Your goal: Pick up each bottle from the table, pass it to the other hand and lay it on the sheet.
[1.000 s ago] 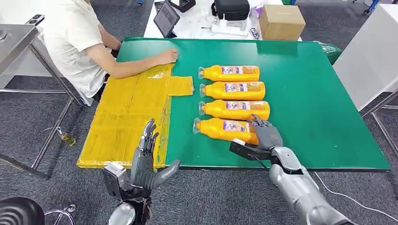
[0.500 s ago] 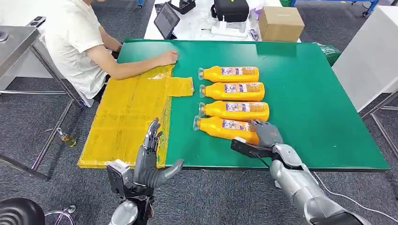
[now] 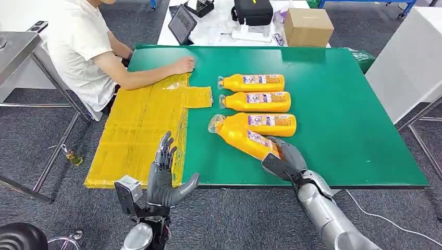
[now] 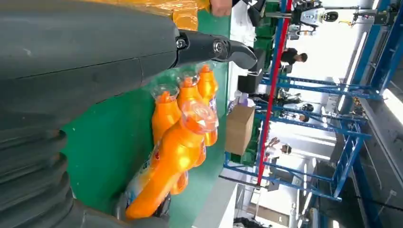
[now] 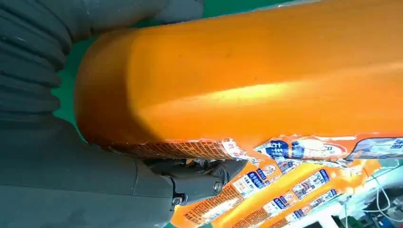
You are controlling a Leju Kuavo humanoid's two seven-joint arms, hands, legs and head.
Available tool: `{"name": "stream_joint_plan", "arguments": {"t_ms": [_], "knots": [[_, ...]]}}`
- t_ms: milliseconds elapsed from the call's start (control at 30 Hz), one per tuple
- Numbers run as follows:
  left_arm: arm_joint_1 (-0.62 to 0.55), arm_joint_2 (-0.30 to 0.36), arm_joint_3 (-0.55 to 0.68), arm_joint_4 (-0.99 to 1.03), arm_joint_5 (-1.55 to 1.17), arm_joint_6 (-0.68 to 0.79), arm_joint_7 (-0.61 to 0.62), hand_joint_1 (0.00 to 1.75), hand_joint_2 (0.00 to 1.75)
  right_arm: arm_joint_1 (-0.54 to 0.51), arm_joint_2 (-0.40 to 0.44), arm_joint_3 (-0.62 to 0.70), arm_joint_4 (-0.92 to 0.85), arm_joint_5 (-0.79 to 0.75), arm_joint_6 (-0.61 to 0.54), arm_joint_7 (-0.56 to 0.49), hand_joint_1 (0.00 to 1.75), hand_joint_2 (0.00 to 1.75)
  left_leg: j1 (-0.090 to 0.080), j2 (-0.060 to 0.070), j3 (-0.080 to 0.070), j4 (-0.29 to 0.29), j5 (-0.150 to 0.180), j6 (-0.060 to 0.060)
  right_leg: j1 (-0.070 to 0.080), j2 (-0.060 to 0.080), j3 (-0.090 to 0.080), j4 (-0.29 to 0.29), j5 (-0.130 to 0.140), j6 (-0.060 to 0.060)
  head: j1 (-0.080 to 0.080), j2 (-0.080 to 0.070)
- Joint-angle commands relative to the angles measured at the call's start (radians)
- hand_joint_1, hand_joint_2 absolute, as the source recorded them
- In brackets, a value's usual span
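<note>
Four orange bottles with clear caps are on the green table (image 3: pixel 333 104). My right hand (image 3: pixel 284 159) grips the base end of the nearest bottle (image 3: pixel 242 136), which is tilted with its cap pointing toward the far left. In the right wrist view this bottle (image 5: pixel 266 80) lies close against the hand (image 5: pixel 71 166). The other three bottles (image 3: pixel 253 82) (image 3: pixel 255 101) (image 3: pixel 268 124) lie flat in a row. The yellow sheet (image 3: pixel 140 122) covers the table's left part. My left hand (image 3: pixel 162 177) is open, fingers upright, at the sheet's near corner, apart from the bottle.
A person in a white shirt sits at the far left with a hand (image 3: pixel 183 64) on the sheet's far edge. A cardboard box (image 3: pixel 307 26), a tablet (image 3: pixel 183 23) and a black bag (image 3: pixel 253 10) stand on the white table behind. The table's right half is bare green.
My right hand has closed on the nearest bottle and raised its cap end, swinging it toward the far left. The left hand stays about where it was. The camera has shifted slightly.
</note>
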Motion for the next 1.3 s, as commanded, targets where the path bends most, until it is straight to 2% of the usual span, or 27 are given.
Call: {"name": "stream_joint_plan", "arguments": {"t_ms": [33,133,267,400,633,867,1300], "knots": [[0.031,0.000,0.041,0.035,0.158,0.003,0.082,0.00,1.75,0.213,0.086,-0.090,-0.248,-0.159,0.042,-0.017,1.75,1.75,0.001,-0.001,0.002,-0.002,0.000,0.001,0.001,-0.002,0.003,-0.002,-0.001,-0.002,0.000,0.000],[0.064,0.018,0.026,0.009,0.206,0.004,0.091,0.00,1.75,0.305,0.120,-0.079,-0.434,-0.252,0.018,-0.028,1.75,1.75,0.001,0.000,0.001,-0.001,-0.001,0.000,0.001,-0.001,0.003,-0.001,-0.001,-0.002,0.000,0.000],[0.068,0.048,-0.005,-0.010,0.270,-0.029,0.131,0.00,1.75,0.351,0.145,-0.006,-0.560,-0.302,0.030,-0.037,1.75,1.75,0.000,-0.001,-0.003,-0.001,-0.001,0.001,0.001,-0.002,0.000,0.000,-0.003,-0.004,0.000,0.000],[0.039,0.047,-0.020,0.017,0.301,-0.070,0.165,0.00,1.75,0.297,0.158,0.143,-0.490,-0.240,0.017,-0.033,1.75,1.75,0.000,0.000,-0.011,-0.001,-0.001,0.001,0.000,0.000,-0.007,0.001,-0.002,-0.003,0.000,0.000],[-0.020,0.041,-0.052,0.069,0.247,-0.087,0.156,0.00,1.75,0.199,0.183,0.284,-0.344,-0.212,0.011,-0.033,1.75,1.75,0.000,0.001,-0.012,-0.001,0.000,0.001,0.000,0.000,-0.009,0.000,-0.001,-0.003,0.000,0.000],[-0.023,0.040,-0.053,0.068,0.246,-0.088,0.155,0.00,1.75,0.193,0.184,0.291,-0.335,-0.213,0.013,-0.033,1.75,1.75,0.000,0.001,-0.011,-0.001,0.000,0.001,0.000,0.000,-0.008,0.000,-0.001,-0.003,0.000,0.000],[-0.063,0.037,-0.057,0.083,0.252,-0.117,0.153,0.00,1.75,0.128,0.203,0.387,-0.237,-0.183,0.040,-0.032,1.75,1.75,0.000,-0.001,-0.013,-0.001,0.000,0.001,0.000,-0.002,-0.009,0.000,-0.001,-0.003,0.000,0.000]]}}
